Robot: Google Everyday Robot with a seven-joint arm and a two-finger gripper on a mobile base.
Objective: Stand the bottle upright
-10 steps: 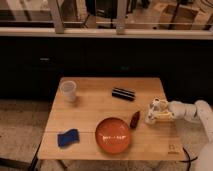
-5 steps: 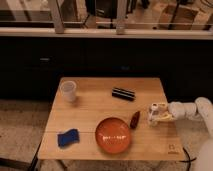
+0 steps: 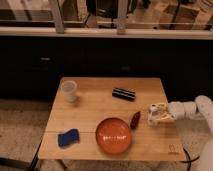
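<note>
Pale wooden table [image 3: 100, 107], slatted top. Gripper [image 3: 156, 115] at the right edge; fingers shut; cannot tell grasp. Small cream-white plastic bottle [image 3: 159, 113] sits at the gripper. Dark red item [image 3: 135, 119] just left; round orange plate [image 3: 114, 135], black cylinder [image 3: 123, 94], white cup [image 3: 69, 90], blue sponge [image 3: 68, 137] farther off.

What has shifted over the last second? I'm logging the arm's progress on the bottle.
The gripper at the table's right edge eased slightly down, with the bottle at its tip. White cup, black cylinder, orange plate, blue sponge and dark red item stayed put.
</note>
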